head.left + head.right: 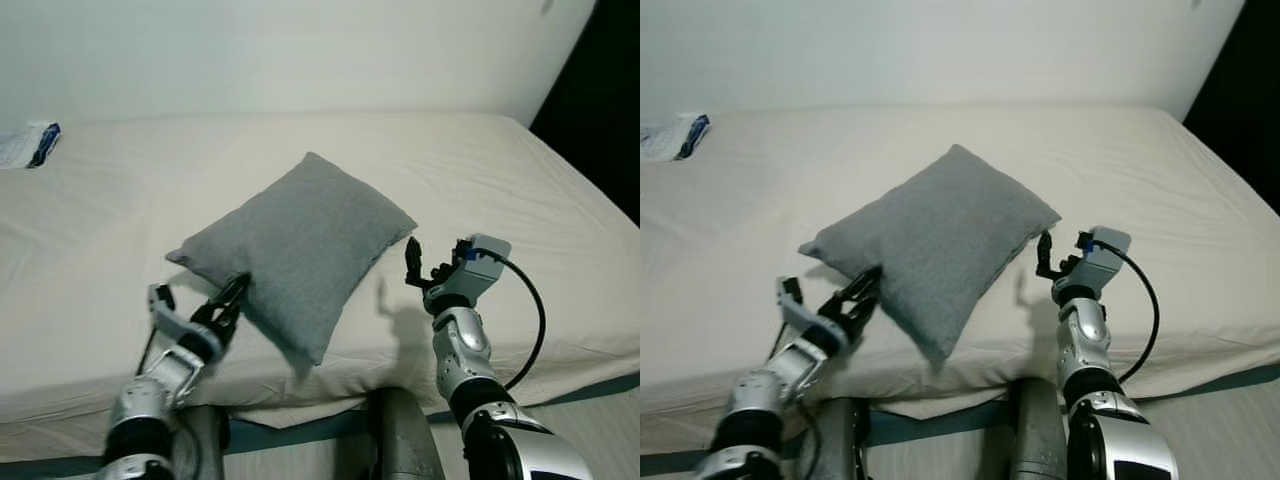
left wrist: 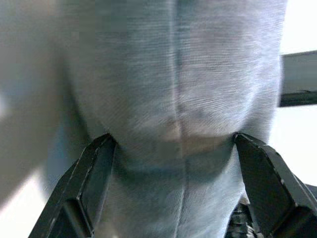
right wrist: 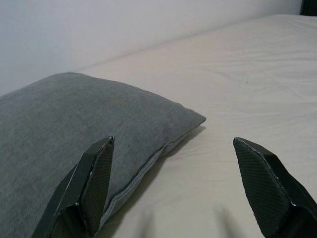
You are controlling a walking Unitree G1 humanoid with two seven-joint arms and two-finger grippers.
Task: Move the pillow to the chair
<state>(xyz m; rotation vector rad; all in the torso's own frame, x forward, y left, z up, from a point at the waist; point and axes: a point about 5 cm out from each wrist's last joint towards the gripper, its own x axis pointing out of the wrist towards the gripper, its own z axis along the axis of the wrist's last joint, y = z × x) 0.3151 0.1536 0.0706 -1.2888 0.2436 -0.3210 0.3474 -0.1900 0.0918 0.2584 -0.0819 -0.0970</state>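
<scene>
On the bed: the pillow [image 1: 300, 245] lies diagonally near the front edge, one corner pointing toward the robot; no chair is visible, so the task is judged to be at its start.
Left gripper [image 1: 228, 302]: at the pillow's near left edge. The left wrist view has grey fabric bulging between the two black fingers [image 2: 91, 173], which stand apart on either side of it; the cloth looks gathered, so this reads as a pinch on the edge, probably to lift from that side.
Right gripper [image 1: 420, 270]: raised just beside the pillow's right corner, not touching. Its fingers [image 3: 89, 183] are spread wide, one in front of the pillow's seam and the other over bare sheet, likely lined up to take the opposite edge.
Pillow, material: grey woven cover, fine ribbed texture, piped seam, plump rectangular form, soft enough to sag when lifted.
Bed [image 1: 520, 190], surface: cream sheet, lightly creased, flat.
Far left corner: a small white and blue packet [image 1: 28, 145], well apart from the pillow.
</scene>
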